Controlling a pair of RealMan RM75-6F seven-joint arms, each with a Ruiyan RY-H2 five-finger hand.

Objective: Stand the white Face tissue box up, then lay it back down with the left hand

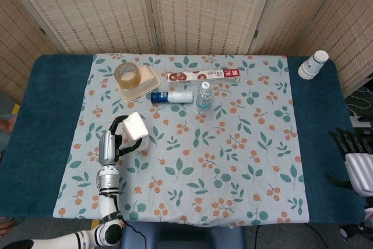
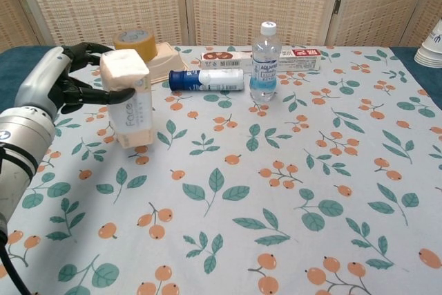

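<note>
The white Face tissue box (image 2: pixel 127 98) stands upright on its short end on the floral cloth, at the left of the table; the head view shows its top (image 1: pixel 134 126). My left hand (image 2: pixel 72 81) grips its upper part from the left, fingers wrapped around the top, and appears in the head view (image 1: pixel 111 142) just left of the box. My right hand (image 1: pixel 356 161) hangs off the table's right edge, fingers apart, holding nothing.
Behind the box lie a tape roll (image 2: pixel 134 39) on a beige tray (image 1: pixel 152 80), a blue-capped white tube (image 2: pixel 207 79), a water bottle (image 2: pixel 263 61) and a long red-and-white carton (image 2: pixel 261 58). Paper cups (image 1: pixel 313 65) stand at the far right.
</note>
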